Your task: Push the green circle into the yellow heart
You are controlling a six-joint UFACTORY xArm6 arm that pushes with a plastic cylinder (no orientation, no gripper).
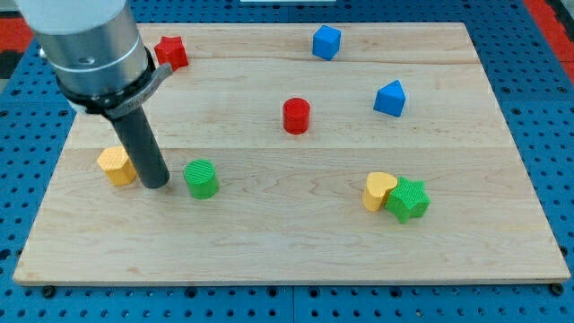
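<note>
The table is a pale wooden board that fills most of the view and lies on a blue pegboard surface. The arm comes in from the view's top left as a wide grey cylinder with a dark collar, and from it the straight dark rod reaches down to the board. There is no end effector that clenches or releases here, so nothing is grasped; the rod simply ends in my tip, which rests on the board at the view's left.

My tip stands between two blocks. The green circle is just beside it on the view's right, with a narrow strip of bare wood showing between them, so they look apart. The yellow block, a blocky many-sided shape, sits just beside the rod on the view's left and is partly hidden behind it; whether they touch cannot be told.

The yellow heart lies well apart from the green circle, far over toward the view's right at nearly the same height in the view. A green star is pressed against the heart's right side, touching it.

Higher in the view, a red cylinder stands near the middle of the board. A blue block with a peaked top sits to its right, and another blue block, of angular shape, sits near the top edge. A red star lies at the top left, right by the arm's collar.
</note>
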